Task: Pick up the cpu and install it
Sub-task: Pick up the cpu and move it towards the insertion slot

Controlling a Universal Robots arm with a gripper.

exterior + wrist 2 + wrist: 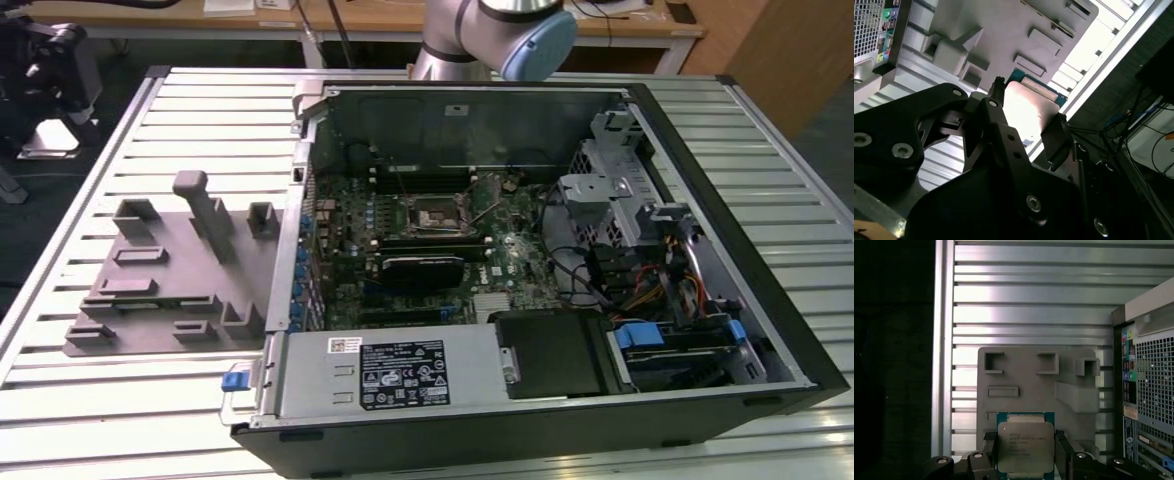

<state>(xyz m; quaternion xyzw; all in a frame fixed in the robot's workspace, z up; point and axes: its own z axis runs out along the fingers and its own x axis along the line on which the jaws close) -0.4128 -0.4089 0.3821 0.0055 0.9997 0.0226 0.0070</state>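
Silver-grey metal lid, green rim: in the first wrist view the cpu [1025, 446] is seen clamped by two opposite edges in the gripper [1025, 460], which is closed to chip width. It is held well above the grey fixture plate [1034, 385].

In the second wrist view the same edge grip is recorded.

In the exterior view the open computer case [534, 250] is noted mid-frame, with the motherboard socket [437, 215] at its centre and the fixture plate at the exterior view's left.

The chip is judged light, stiff and slick-topped, with a fragile underside, so it is best gripped by the edges only.
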